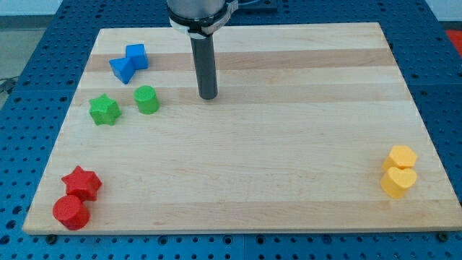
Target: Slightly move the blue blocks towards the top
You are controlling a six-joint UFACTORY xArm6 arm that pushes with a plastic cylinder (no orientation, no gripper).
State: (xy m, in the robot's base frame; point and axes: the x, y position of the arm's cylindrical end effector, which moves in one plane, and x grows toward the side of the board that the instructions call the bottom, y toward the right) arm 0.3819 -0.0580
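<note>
Two blue blocks touch each other at the view's upper left: a blue cube [136,55] and a blue triangular block [121,69] just below-left of it. My tip [208,96] rests on the board, to the right of both blue blocks and slightly lower, well apart from them. The dark rod rises from the tip to the view's top.
A green star [104,110] and a green cylinder [146,100] sit just below the blue blocks. A red star [82,183] and red cylinder [71,212] lie at the lower left. A yellow hexagon [401,157] and yellow heart [398,182] lie at the lower right. The wooden board [289,137] ends in blue table.
</note>
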